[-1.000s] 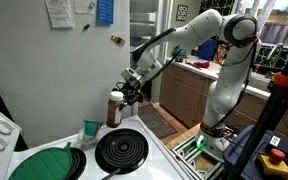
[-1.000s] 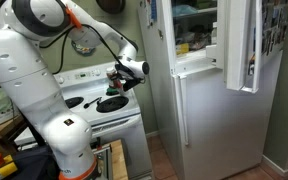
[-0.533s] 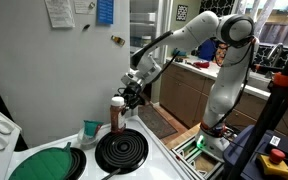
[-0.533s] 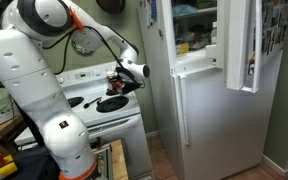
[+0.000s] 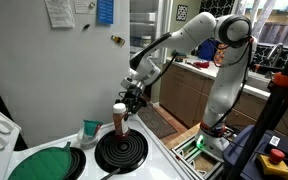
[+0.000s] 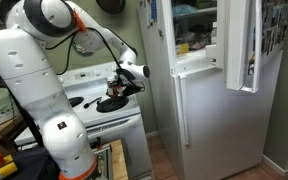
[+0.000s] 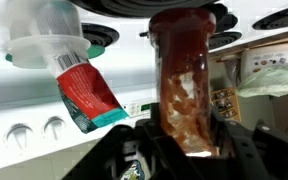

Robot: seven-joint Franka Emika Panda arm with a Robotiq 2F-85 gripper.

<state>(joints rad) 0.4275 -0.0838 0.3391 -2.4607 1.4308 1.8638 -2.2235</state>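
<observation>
Stovetop (image 5: 160, 152): fingers (image 5: 130, 103) clamped on white-lidded jar (image 5: 119, 120), red-brown sauce inside, beside teal and red packet in clear tub (image 5: 90, 130), near coil burner (image 5: 122, 152).

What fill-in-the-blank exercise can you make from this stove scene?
The gripper holds the jar over a coil burner coloured ____.
The round disc on the neighbouring burner is ____.
The refrigerator has its upper door standing ____.
Missing words: black; green; open.
</observation>
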